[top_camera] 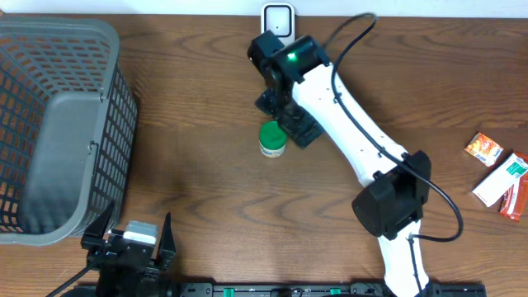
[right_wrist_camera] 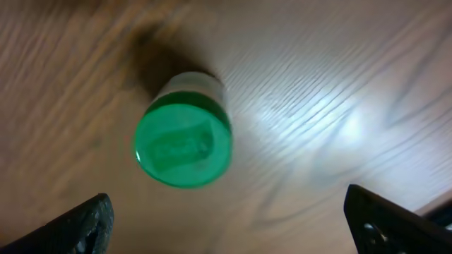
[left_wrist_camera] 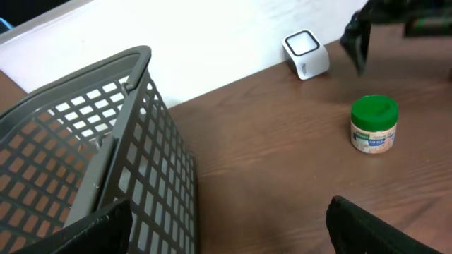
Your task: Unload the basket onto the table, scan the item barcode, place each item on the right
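Observation:
The item is a small jar with a green lid [top_camera: 272, 139], standing upright on the wooden table just below the white scanner [top_camera: 278, 18] at the back edge. My right gripper [top_camera: 285, 115] hovers above and just right of the jar, open, holding nothing. From the right wrist, the green lid [right_wrist_camera: 183, 148] lies ahead of the right gripper [right_wrist_camera: 233, 229], outside its wide-apart fingers. The left gripper [top_camera: 136, 224] rests open at the front left. Its wrist view shows the jar [left_wrist_camera: 374, 124] and scanner [left_wrist_camera: 306, 53] far ahead of the left gripper [left_wrist_camera: 226, 233]. No barcode is readable.
A large grey basket [top_camera: 58, 124] fills the left side, and its wall [left_wrist_camera: 106, 162] is close to my left fingers. Snack packets [top_camera: 483, 148] and a white-and-red pack [top_camera: 505, 183] lie at the right edge. The right arm [top_camera: 363, 140] crosses the table's middle.

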Robot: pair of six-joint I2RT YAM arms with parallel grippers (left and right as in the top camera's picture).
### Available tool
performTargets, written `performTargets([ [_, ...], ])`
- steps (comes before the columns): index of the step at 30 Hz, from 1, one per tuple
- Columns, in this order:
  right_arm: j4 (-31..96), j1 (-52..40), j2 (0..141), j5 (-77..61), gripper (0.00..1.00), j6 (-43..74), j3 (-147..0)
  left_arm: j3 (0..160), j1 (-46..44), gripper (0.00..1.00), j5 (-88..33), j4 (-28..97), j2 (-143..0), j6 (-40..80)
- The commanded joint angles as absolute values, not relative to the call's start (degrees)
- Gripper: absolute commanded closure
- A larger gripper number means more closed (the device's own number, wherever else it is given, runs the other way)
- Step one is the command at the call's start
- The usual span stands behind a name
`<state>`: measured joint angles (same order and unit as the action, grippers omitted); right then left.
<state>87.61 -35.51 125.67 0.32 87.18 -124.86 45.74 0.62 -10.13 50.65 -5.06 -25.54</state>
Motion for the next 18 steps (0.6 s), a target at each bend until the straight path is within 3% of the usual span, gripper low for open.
performTargets([
  [1, 83.3, -36.6, 127.5, -2.0, 0.01, 103.9, -121.0, 46.0, 0.5, 0.13, -9.8, 50.6, -4.7, -25.6],
  [18, 62.3, -37.1, 127.6, -0.3, 0.01, 109.7, -103.7, 46.0, 0.5, 0.13, -9.8, 50.6, -4.7, -25.2],
])
